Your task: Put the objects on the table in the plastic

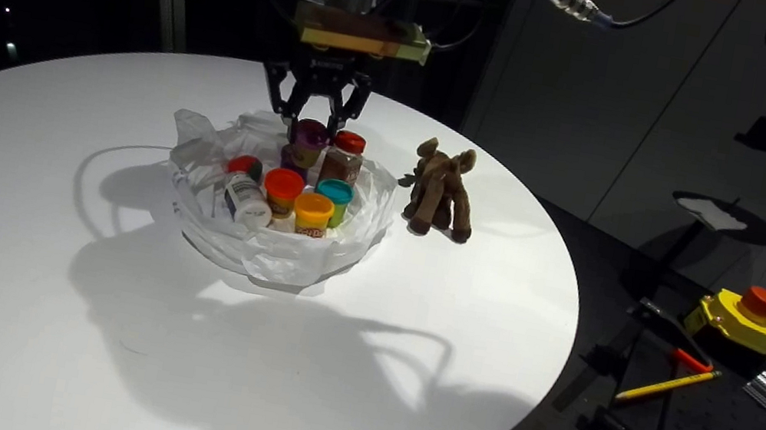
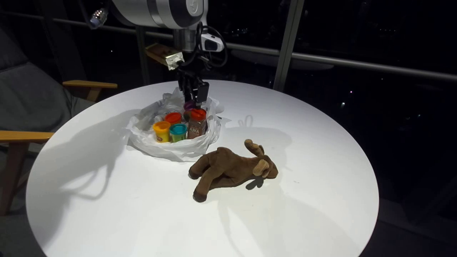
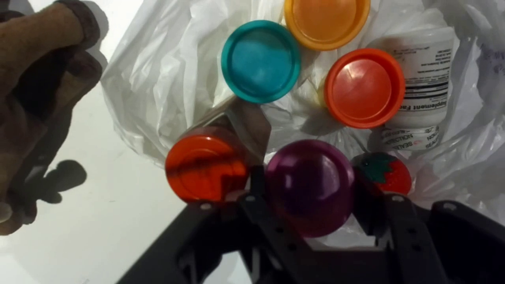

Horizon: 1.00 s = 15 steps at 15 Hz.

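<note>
The purple cup (image 3: 309, 185) is sitting between the fingers (image 3: 257, 183) of my pincer (image 1: 312, 131); they are standing apart by just its width and, as I am judging it, gripping it from both sides. The cup's axis is standing roughly upright, and I am holding it over the plastic (image 1: 282, 260), on the side away from the orange cup (image 3: 327, 21); whether its base is touching anything, I cannot tell. The relation I am minding is with the red-lidded jar (image 2: 197, 124): it is standing just beside the cup, too close to one finger for me to tell whether they are touching, while the strawberry (image 3: 384, 172) is lying near the other. Spreading wide there may be tipping the jar, so I am favouring a narrow release. The red cup (image 3: 363, 88), teal cup (image 3: 260, 62) and white bottle (image 3: 428, 75) are resting inside too. The brown toy (image 2: 228, 166) is lying just outside on the table (image 2: 321, 207), on the jar's side, its long axis running past the plastic's rim rather than toward it. A broad shadow (image 1: 176, 336) is spreading over the white surface, a grey chair (image 2: 32, 96) is standing by, and dark windows (image 2: 357, 117) are closing off the room.
</note>
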{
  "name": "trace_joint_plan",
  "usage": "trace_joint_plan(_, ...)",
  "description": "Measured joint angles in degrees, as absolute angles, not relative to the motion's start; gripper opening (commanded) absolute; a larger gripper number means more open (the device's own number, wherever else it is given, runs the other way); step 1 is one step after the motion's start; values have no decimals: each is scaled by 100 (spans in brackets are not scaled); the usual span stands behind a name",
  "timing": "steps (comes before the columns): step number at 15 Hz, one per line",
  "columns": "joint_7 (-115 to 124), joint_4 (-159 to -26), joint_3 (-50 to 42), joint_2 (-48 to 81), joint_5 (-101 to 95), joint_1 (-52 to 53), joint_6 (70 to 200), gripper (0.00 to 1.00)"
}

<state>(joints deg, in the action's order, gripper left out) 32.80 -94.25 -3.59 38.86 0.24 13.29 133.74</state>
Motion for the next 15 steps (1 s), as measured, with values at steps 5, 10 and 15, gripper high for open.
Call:
trace_joint_plan(5, 3069, -9387, -352, 3888, 24, 1329, 13094, 28)
trace_joint_plan(10, 2838, -9339, -308, 3896, 24, 1330, 12647, 80)
trace_joint_plan(15, 2704, -9247, -282, 3978, 24, 1330, 12808, 100)
